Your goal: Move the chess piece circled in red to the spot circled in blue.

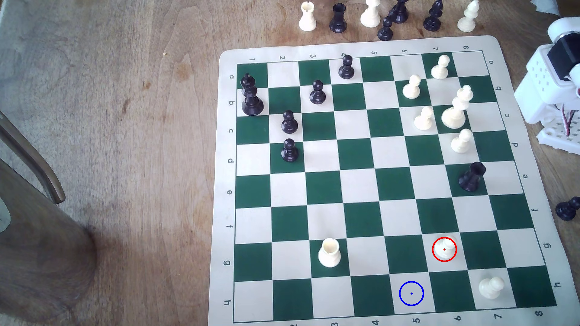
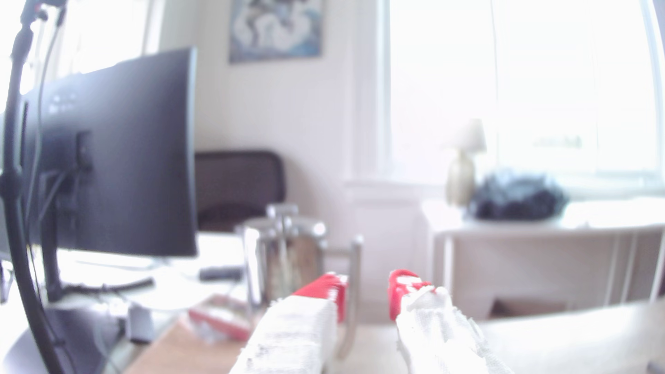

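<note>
**A:** What's on the table?

**B:** A green and cream chessboard (image 1: 370, 175) lies on a wooden table (image 1: 125, 94). The red-ringed pawn (image 1: 445, 247), small and cream with a ball top, stands upright on a cream square in row g, one row up from the board's near edge.

**A:** And the blue ring?

**B:** The blue-ringed square (image 1: 411, 293) is cream, in row h, the nearest row. It sits diagonally next to the pawn's square, one row nearer and one column toward the exterior view's left. Nothing stands on it.

**A:** What else is close by?

**B:** A cream rook (image 1: 329, 252) stands in the pawn's row, well apart toward the exterior view's left. Another cream pawn (image 1: 491, 287) stands in row h, toward the right. A black rook (image 1: 471, 177) stands farther up, in row e.

**A:** Where's the arm?

**B:** Its white body (image 1: 555, 91) sits off the board at the exterior view's right edge, far from the ringed pawn.

**A:** And the gripper?

**B:** In the wrist view the gripper (image 2: 367, 298) points out into the room, toward a monitor (image 2: 115, 162) and a bright window (image 2: 521, 82). Its two white fingers (image 2: 298, 331) have red tips with a clear gap between them. The jaws are parted and hold nothing.
</note>
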You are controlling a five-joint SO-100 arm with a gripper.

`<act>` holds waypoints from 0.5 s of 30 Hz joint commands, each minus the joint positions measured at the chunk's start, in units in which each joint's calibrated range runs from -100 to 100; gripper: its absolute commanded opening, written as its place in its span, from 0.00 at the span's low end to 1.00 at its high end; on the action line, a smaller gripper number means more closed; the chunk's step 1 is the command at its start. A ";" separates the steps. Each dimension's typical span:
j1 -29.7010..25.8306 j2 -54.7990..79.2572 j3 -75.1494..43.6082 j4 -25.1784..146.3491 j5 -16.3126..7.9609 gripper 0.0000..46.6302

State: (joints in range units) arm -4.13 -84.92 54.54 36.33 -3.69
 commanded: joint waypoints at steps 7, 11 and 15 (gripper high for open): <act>-4.51 33.73 -29.79 30.58 -13.58 0.09; -9.91 50.45 -43.75 46.63 -16.51 0.07; -16.32 60.39 -47.02 51.22 -20.02 0.07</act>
State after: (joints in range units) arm -14.90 -32.64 14.87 83.82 -20.73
